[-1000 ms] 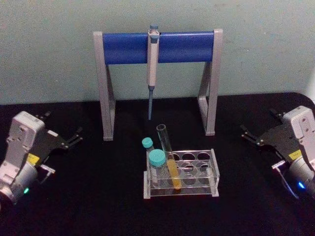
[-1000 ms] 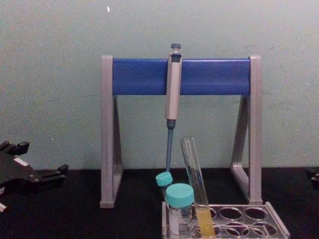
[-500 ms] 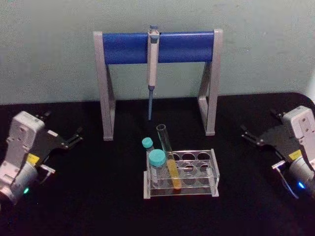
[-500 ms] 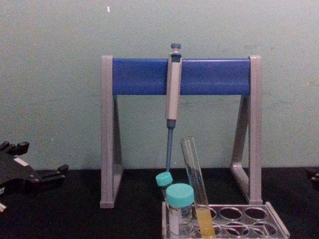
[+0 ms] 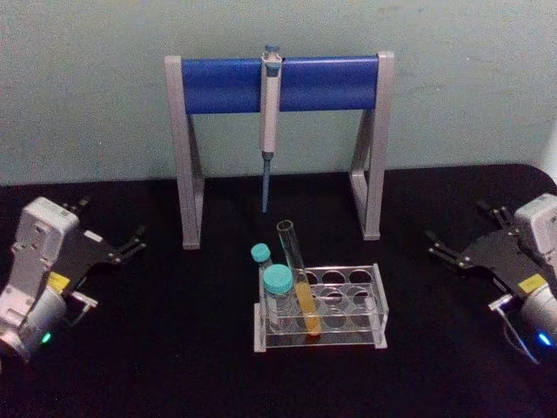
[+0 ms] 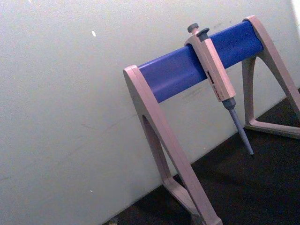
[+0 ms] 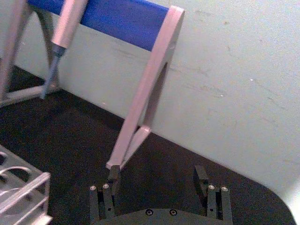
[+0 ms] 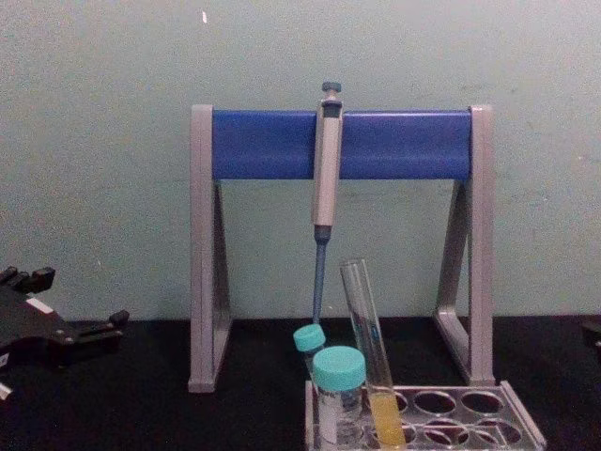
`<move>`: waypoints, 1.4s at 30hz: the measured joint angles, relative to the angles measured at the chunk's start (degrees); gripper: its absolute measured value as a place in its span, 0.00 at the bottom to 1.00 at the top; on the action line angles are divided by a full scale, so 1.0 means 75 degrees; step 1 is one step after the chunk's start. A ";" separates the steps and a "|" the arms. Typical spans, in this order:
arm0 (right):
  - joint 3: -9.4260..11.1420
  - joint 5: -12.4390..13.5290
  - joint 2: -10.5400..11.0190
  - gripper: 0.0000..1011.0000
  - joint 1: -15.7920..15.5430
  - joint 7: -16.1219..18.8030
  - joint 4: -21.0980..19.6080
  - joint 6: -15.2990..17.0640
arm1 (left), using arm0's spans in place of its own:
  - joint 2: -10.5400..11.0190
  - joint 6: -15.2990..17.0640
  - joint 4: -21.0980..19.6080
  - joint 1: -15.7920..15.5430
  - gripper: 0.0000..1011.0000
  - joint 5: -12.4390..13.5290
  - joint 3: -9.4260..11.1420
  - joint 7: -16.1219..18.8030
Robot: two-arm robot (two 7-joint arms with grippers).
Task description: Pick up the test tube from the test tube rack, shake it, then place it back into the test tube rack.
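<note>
Head view: test tube (image 5: 298,279) (yellow liquid) leans in test tube rack (image 5: 345,338); left gripper (image 5: 111,219), right gripper (image 5: 461,231) fingers wide.

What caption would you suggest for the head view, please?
The test tube leaning in the test tube rack beside two teal-capped vials; left gripper and right gripper open at either side.

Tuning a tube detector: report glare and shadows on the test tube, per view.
Head view: even light, no glare on the test tube; its upper glass fades into the black table. Chest view: its top stands out against the pale wall. Left wrist view: faint shadow under the blue bar.
</note>
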 joint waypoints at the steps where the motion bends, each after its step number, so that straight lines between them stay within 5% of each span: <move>1: 0.0039 0.0053 0.0032 0.99 -0.0063 0.0061 -0.0065 -0.0007 | 0.0000 0.0000 0.0000 0.0000 0.99 0.0000 0.0000 0.0000; 11: 0.0524 0.1017 0.0524 0.99 -0.1061 0.1101 -0.1209 -0.0029 | 0.0000 0.0000 0.0000 0.0000 0.99 0.0000 0.0000 0.0000; 20: 0.0530 0.1523 0.0732 0.99 -0.1351 0.2224 -0.1708 0.0023 | 0.0000 0.0000 0.0000 0.0000 0.99 0.0000 0.0000 0.0000; 25: 0.0343 0.1572 0.0650 0.99 -0.1141 0.2743 -0.1725 0.0185 | 0.0000 0.0000 0.0000 0.0000 0.99 0.0000 0.0000 0.0000; 42: -0.0409 0.1488 -0.0289 0.99 0.0284 0.4187 -0.0845 0.0828 | 0.0000 0.0000 0.0000 0.0000 0.99 0.0000 0.0000 0.0000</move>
